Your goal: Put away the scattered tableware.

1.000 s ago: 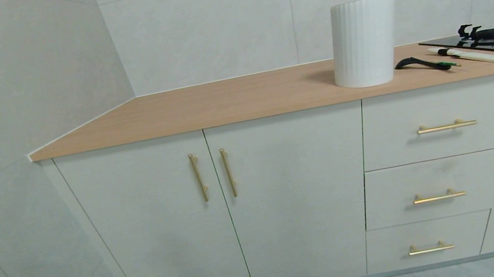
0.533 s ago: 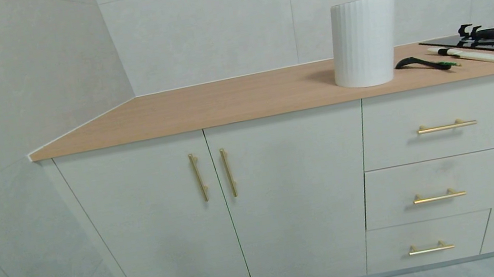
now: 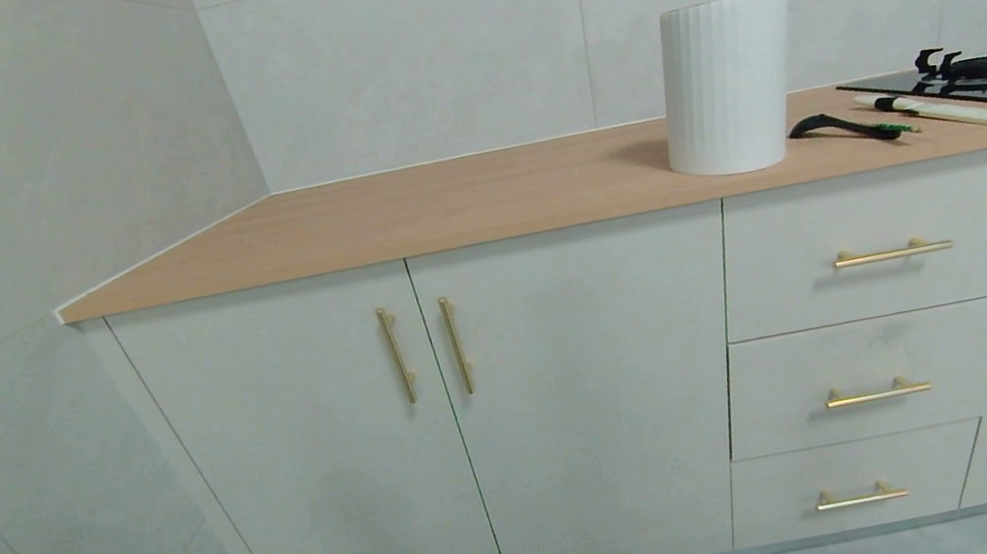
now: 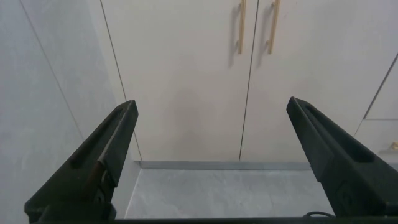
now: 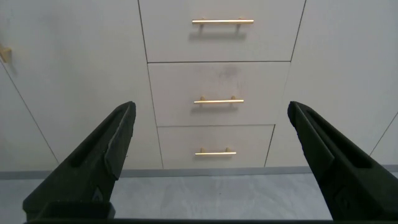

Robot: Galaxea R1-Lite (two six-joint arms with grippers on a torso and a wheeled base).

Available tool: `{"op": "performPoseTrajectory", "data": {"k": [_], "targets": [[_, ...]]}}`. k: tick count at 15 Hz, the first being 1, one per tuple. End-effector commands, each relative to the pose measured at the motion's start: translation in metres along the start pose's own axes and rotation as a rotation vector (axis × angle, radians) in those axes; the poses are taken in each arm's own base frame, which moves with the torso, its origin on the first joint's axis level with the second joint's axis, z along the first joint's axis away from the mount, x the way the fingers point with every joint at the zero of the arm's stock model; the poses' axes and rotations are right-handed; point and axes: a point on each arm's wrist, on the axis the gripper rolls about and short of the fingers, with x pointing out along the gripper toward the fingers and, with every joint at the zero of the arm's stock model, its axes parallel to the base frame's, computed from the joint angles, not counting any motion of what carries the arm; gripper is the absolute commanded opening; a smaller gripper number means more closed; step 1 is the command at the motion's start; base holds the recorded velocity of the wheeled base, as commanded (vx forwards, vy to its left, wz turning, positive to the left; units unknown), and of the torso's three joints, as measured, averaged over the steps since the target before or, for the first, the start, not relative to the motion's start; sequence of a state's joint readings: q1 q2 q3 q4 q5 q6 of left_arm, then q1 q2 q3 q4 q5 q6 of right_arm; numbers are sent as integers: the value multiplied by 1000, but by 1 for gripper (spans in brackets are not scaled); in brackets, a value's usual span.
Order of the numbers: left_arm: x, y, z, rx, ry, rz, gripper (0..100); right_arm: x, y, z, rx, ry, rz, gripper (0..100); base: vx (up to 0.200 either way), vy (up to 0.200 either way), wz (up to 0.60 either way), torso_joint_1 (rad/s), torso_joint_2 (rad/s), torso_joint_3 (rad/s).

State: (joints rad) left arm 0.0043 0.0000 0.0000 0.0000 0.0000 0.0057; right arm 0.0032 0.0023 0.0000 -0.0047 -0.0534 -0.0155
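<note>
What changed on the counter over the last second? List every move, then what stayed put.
Nothing visibly changed. The white ribbed container, the black utensil and the pale utensil beside it lie on the counter as before, and the cabinet doors and drawers remain shut.

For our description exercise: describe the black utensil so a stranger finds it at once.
On the wooden countertop stands a tall white ribbed container. Right of its base lies the black utensil, curved, unlike the pale straight utensil beside it.
</note>
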Motion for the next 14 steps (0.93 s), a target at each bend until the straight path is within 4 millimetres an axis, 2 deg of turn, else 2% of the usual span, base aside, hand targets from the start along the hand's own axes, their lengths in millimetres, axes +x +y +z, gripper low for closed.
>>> {"op": "performPoseTrajectory", "data": {"k": [1,7,14], "targets": [[0,0,0,-1,0,0,100,0,0,0,5,-2,1,100,0,0,0,0,0,0],[0,0,0,2,0,0,100,0,0,0,8,-1,3,100,0,0,0,0,0,0],[0,0,0,2,0,0,100,0,0,0,8,-2,1,100,0,-200,0,2,4,2]]}}
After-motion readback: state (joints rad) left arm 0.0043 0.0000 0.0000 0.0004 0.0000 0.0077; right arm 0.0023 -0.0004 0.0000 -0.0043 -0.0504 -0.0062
